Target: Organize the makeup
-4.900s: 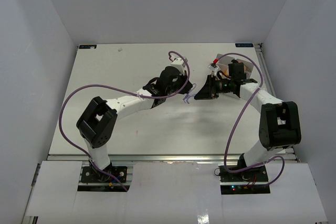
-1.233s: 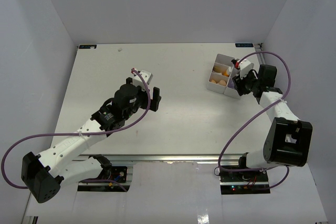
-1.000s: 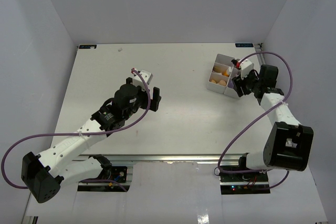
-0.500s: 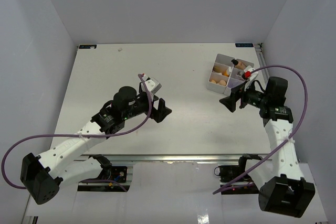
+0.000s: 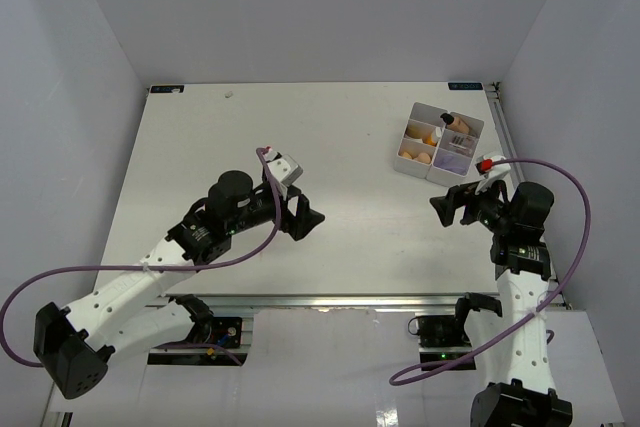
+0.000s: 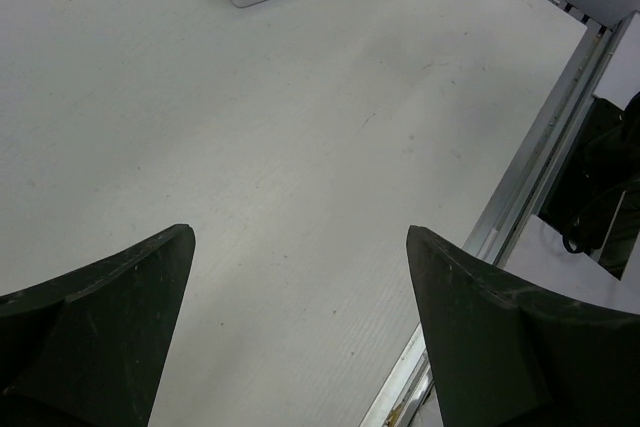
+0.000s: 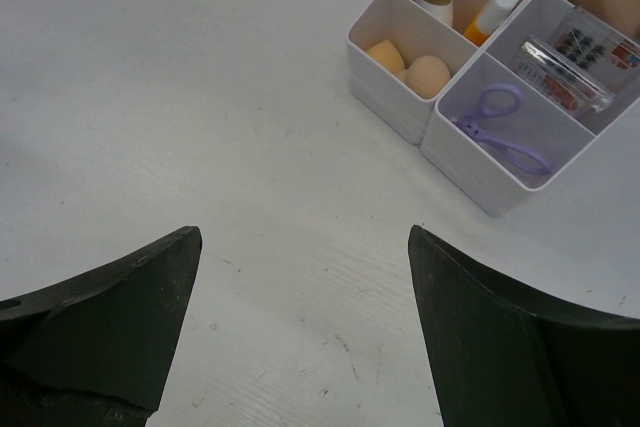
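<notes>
Over the white table (image 5: 250, 127) the left gripper (image 6: 298, 237) and the right gripper (image 7: 303, 235) hang near the arms' side, jaws wide, gripping nothing. The tray (image 7: 470, 172) sits far right — egg sponges (image 7: 410, 65), purple looped tool (image 7: 500, 127) and orange tube (image 7: 495, 2) in separate compartments. Sorting looks finished; any retreat should pass well apart from the tray.

- A white six-compartment tray (image 5: 420, 173) (image 7: 465, 172) stands at the far right of the white table (image 5: 300, 147), set at an angle to its edges
- An aluminium rail (image 5: 320, 299) runs along the table's near edge
- A small white speck (image 5: 229, 93) lies near the far-left corner, close to a dark tab (image 5: 166, 89)
- Plain grey walls (image 5: 320, 7) close in the left, far and right sides
</notes>
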Robot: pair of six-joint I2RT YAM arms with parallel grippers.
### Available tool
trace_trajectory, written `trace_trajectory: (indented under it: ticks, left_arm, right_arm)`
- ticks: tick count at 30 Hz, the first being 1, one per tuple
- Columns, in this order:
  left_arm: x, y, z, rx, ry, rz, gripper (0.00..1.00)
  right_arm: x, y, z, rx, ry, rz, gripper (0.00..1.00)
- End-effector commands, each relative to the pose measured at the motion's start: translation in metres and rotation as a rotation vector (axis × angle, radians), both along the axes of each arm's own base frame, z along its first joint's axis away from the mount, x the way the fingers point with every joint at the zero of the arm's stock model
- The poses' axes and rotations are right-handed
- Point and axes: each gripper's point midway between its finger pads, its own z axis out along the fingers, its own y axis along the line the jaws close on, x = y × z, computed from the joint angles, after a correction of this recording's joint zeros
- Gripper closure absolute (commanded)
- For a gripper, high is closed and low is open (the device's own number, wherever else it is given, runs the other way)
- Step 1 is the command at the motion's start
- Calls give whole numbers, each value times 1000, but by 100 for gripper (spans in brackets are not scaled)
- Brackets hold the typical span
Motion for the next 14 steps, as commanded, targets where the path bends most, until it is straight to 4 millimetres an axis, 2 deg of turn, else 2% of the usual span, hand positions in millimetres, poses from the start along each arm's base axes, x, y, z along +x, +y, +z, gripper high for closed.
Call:
trace_trajectory:
  ticks: [1,14]
  left_arm:
    - [6,7,-4,21,-11,43,2]
    - [9,11,-3,27,-15,73,2]
  right_arm:
    - [11,-12,8,-26,-44,-61,10]
    - [12,-23,10,-48,-61,-110,10]
